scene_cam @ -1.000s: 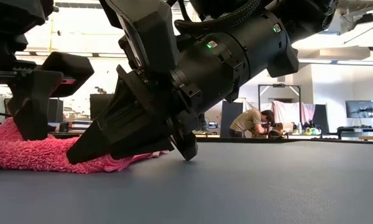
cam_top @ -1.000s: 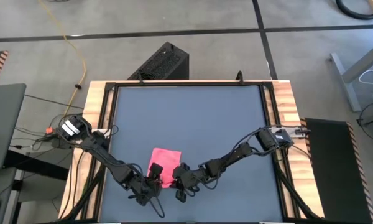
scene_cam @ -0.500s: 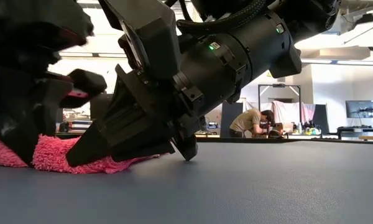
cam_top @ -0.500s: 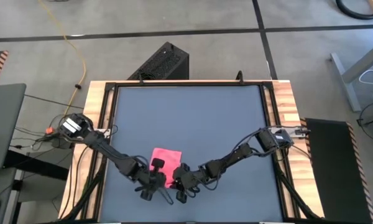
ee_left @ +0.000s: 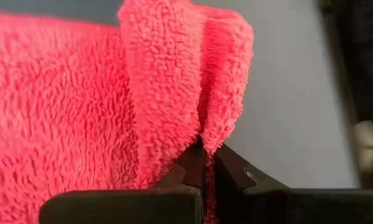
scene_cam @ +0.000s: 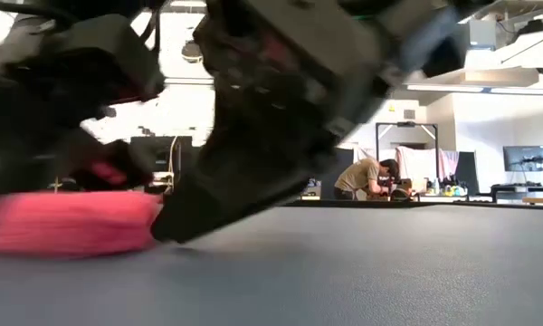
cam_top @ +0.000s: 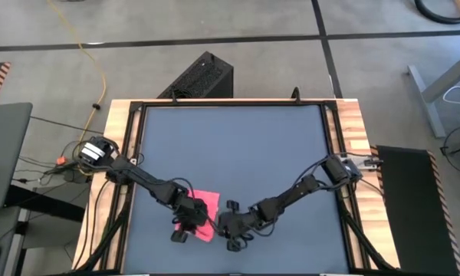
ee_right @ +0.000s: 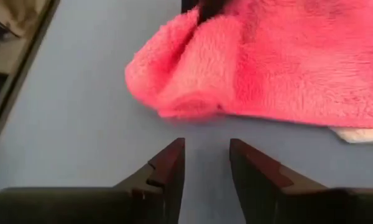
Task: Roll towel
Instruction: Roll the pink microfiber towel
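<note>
Pinching a fold of the towel (ee_left: 81, 106), the left gripper (ee_left: 204, 163) has its two dark fingers pressed together on a raised ridge of pink pile near the lower middle of the left wrist view, with the cloth spreading up and to the left across most of that frame. The right gripper (ee_right: 205, 162) holds nothing: its fingers stand parted over bare tabletop (ee_right: 68, 124) at the bottom centre of the right wrist view, with a rolled edge of the towel lying just beyond them in the upper half. In the high view the towel (cam_top: 205, 217) sits in the lower middle of the frame, near the front edge of the dark grey tabletop, with the left gripper (cam_top: 185, 224) over its left side and the right gripper (cam_top: 228, 230) just beside its right edge; both arms reach in from the table's two sides. The low view shows the pink bundle at the lower left, blurred, with a person bent over a bench far back in the room at centre right. Judging by the fluffy pile and the way it bunches, the cloth is light, soft and limp, so it should fold readily but also slump or unroll if released; a grip on the doubled edge, not a single layer, seems the safest hold.
</note>
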